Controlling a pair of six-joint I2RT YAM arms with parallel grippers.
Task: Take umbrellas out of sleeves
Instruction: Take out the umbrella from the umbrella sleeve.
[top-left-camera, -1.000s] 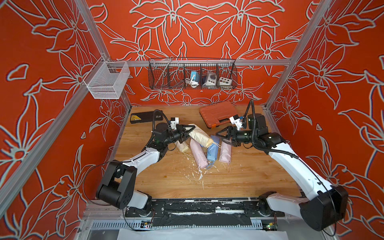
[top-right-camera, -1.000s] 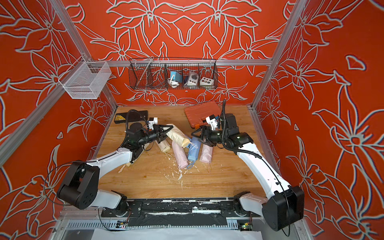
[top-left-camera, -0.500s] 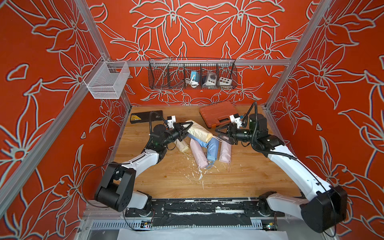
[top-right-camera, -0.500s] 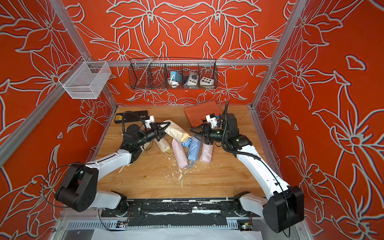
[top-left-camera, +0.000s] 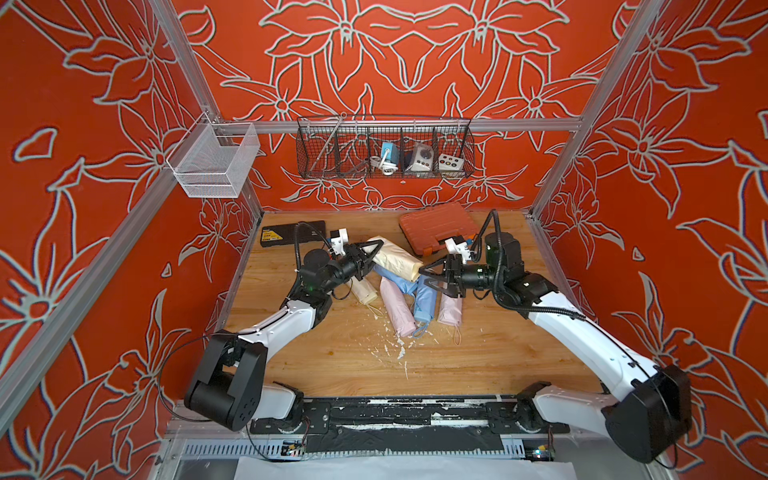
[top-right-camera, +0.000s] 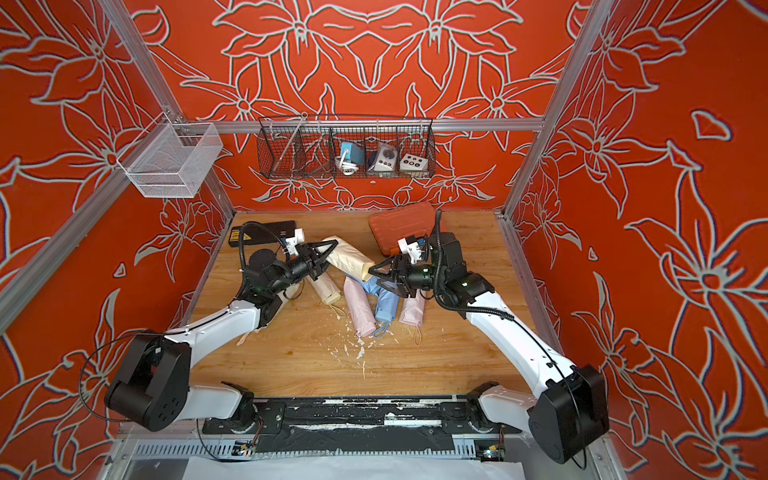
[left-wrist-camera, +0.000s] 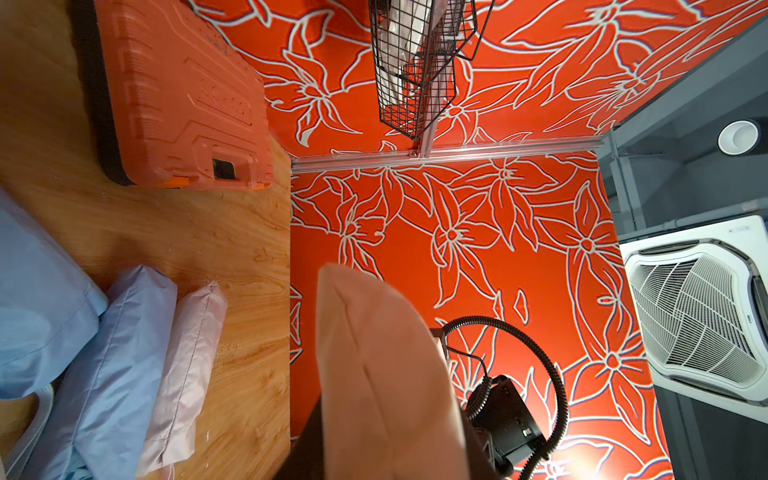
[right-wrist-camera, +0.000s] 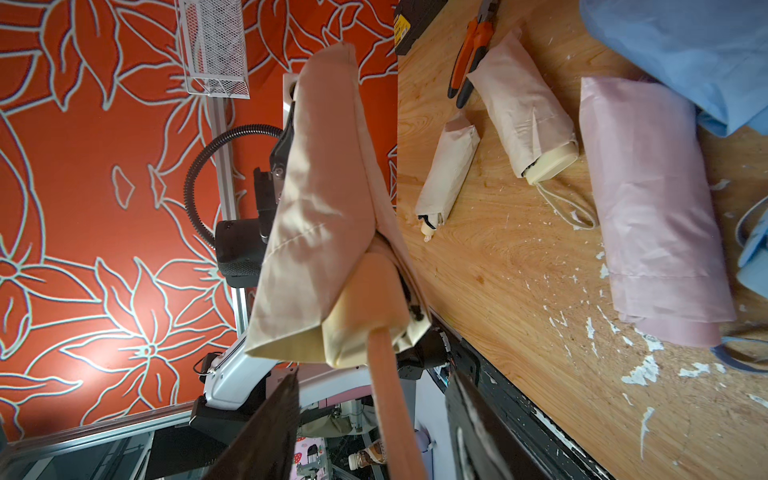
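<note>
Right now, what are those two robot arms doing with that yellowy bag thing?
They are pulling umbrellas out of their covers. The left gripper pinches the closed end of the cream sleeve, holding it above the table. At the open end the cream umbrella peeks out, and the right gripper has its jaws open around the wrist strap. A pink roll and a blue roll lie on the wood below.

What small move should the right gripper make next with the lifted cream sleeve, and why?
Probably ease the right gripper forward and close on the umbrella handle. The left gripper holds the cream sleeve by its closed end, the handle pokes from its mouth, and the right jaws stand open around only the cord.
</note>
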